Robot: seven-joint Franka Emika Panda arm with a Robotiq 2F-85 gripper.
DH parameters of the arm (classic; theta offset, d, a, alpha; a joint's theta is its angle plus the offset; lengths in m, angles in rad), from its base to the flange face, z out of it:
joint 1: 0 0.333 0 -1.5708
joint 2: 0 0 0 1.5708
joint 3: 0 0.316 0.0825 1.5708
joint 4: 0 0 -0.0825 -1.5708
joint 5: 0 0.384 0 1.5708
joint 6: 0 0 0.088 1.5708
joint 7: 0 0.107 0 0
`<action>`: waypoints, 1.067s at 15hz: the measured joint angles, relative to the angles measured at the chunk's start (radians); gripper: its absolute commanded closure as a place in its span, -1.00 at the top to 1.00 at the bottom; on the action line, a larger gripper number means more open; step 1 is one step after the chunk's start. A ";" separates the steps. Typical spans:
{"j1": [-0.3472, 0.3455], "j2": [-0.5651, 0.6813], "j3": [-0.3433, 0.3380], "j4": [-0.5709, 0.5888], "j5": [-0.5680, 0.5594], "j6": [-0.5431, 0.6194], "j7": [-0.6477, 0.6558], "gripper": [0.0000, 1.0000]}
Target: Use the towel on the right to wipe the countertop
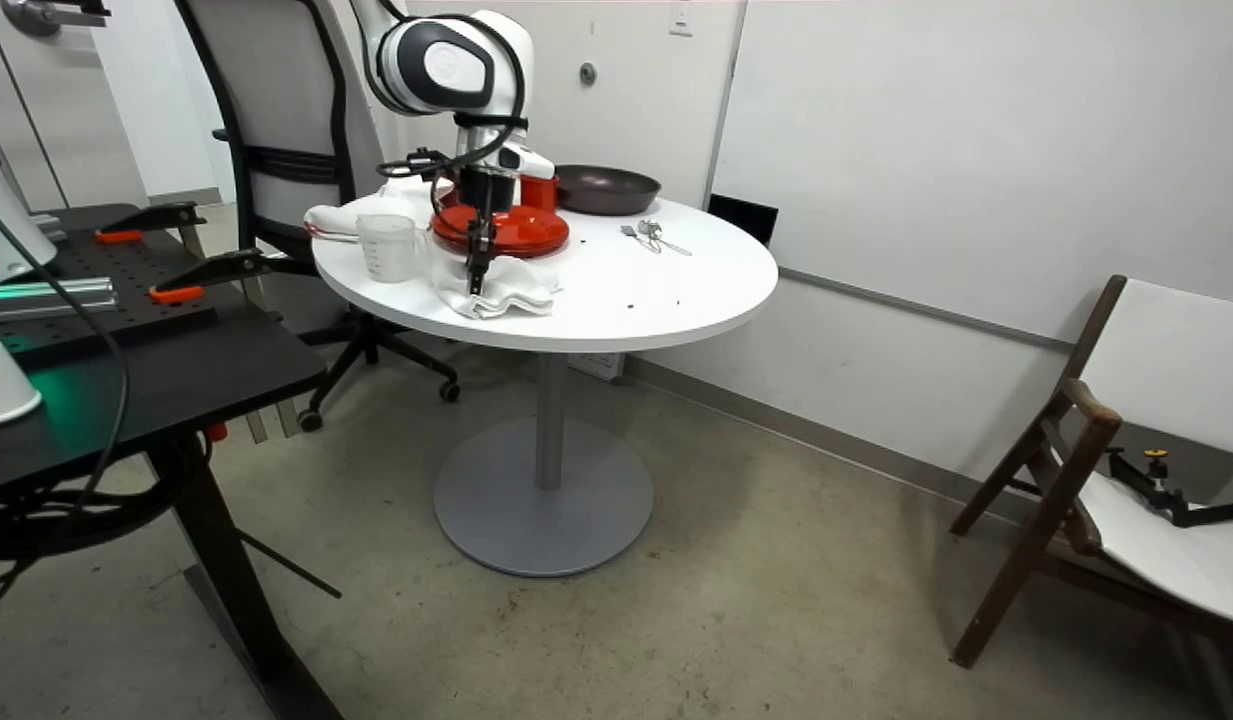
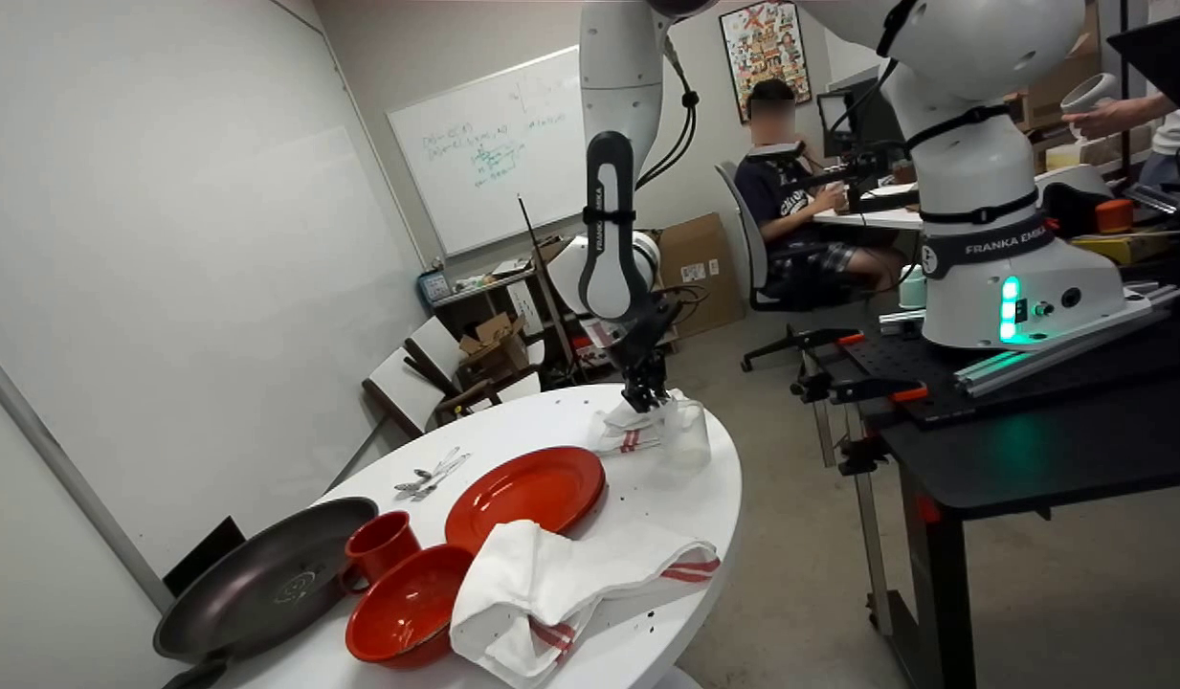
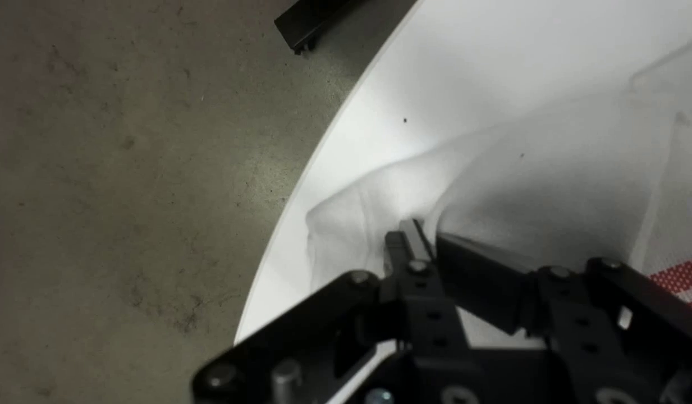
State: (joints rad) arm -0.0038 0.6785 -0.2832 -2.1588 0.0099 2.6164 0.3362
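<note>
The towel [image 3: 548, 188] is partly hidden by the gripper [image 3: 428, 234] and cut off in the wrist view; a fold is pinched between its jaws; white, rumpled, red-striped, it is seen on the countertop [image 3: 463, 62]

Rumpled white towel [image 1: 521, 288] on the round white countertop [image 1: 691, 280]
Red-striped and loosely folded, it lies by the near edge, left of centre in an exterior view; the countertop is dark-flecked.
</note>
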 measured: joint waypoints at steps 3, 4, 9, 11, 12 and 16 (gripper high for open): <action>0.003 -0.010 -0.003 -0.013 -0.001 0.000 0.000 -0.97; 0.003 -0.011 -0.006 -0.013 -0.001 0.000 0.001 -0.97; 0.002 -0.024 -0.048 0.015 -0.001 0.003 0.021 -0.97; 0.002 -0.026 -0.071 0.037 -0.001 0.003 0.032 -0.97; 0.002 -0.026 -0.080 0.048 -0.001 0.003 0.037 -0.97; -0.002 -0.026 -0.090 0.078 -0.001 0.003 0.050 -0.97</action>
State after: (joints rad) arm -0.0053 0.6527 -0.3730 -2.0805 0.0092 2.6196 0.3867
